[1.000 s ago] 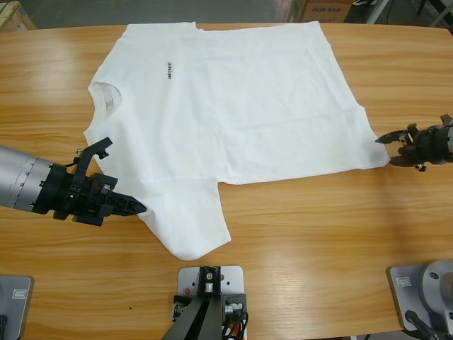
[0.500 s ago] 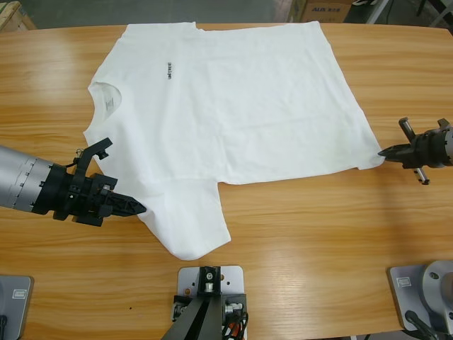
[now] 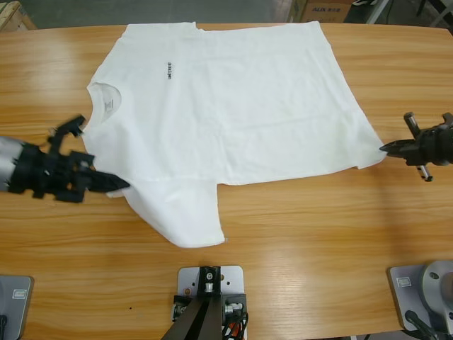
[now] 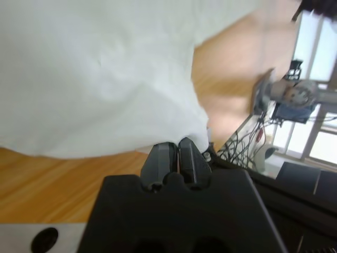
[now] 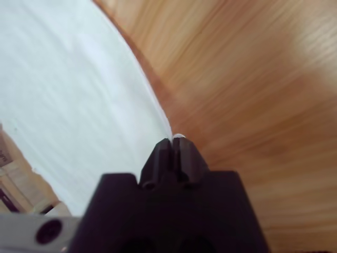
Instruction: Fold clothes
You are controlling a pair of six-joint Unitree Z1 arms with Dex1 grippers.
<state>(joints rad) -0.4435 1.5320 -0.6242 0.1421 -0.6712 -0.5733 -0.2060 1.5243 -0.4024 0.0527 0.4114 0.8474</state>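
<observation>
Both the left gripper [image 3: 117, 185] and right gripper [image 3: 387, 148] are pinched on the T-shirt [image 3: 233, 113] edges just ahead of them, but the first fold is not yet under way; the shirt is still spread flat.

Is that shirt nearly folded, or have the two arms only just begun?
Only just begun. The T-shirt lies spread flat on the table, with no fold made. In hand: the left gripper is shut on the cloth by a sleeve, and the right gripper is shut on the hem corner. Every fold is left to do.
</observation>
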